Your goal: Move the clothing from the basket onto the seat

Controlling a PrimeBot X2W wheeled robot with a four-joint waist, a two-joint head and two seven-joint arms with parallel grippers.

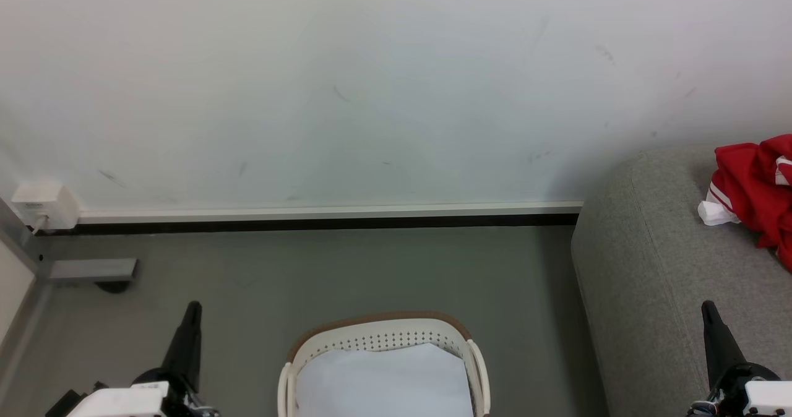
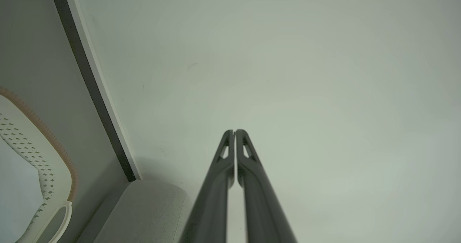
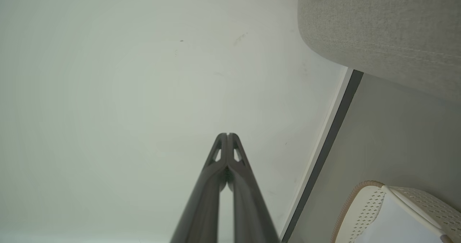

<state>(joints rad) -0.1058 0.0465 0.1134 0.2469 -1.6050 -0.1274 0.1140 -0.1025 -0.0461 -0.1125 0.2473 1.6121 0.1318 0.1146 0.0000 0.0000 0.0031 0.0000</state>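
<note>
Basket [image 1: 383, 335] holds, seemingly, white sheet [image 1: 383, 380].

Indoor room, home-like corner, bare enough to pass for test space.
Domestic signs: grey fabric sofa [image 1: 656, 268] near wall; perforated laundry basket [image 1: 383, 336] on floor, white sheet [image 1: 383, 380] inside; red clothing [image 1: 752, 182] heaped on sofa.
Plainer signs: white wall [image 1: 371, 83] undecorated, scuffed; smooth grey floor [image 1: 346, 268]; white-and-black skirting [image 1: 328, 214]; white box [image 1: 44, 205] with cable at wall foot; grey metal bar [image 1: 93, 270] at left edge.
</note>
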